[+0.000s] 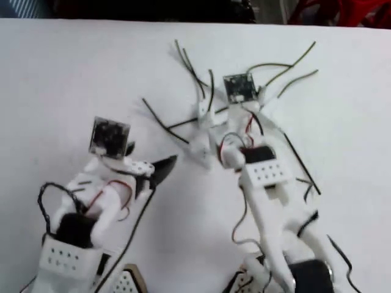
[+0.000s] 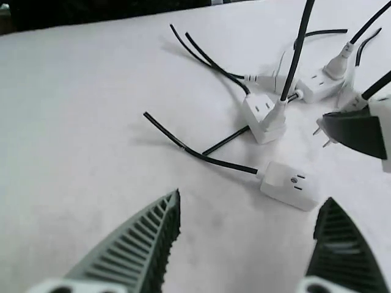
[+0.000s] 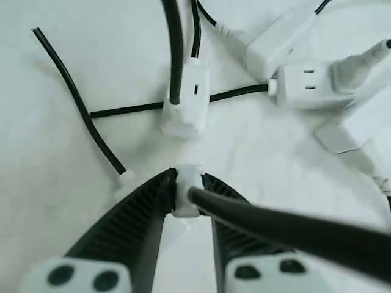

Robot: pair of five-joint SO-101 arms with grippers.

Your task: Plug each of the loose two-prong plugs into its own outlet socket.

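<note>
Right gripper (image 3: 186, 177): closed on a white two-prong plug (image 3: 185, 201) with a black cord, just beside a white outlet socket (image 3: 183, 107).
Left gripper (image 2: 253, 196): wide open, empty, over the table (image 2: 91, 122). A loose socket (image 2: 287, 183) lies just ahead, between its fingers.

- I see the whole table (image 1: 61, 73) from my high view, looking down, with the arms at the near edge.
- My wrist views sit low and close, both facing the same socket tangle (image 1: 201, 111).
</note>
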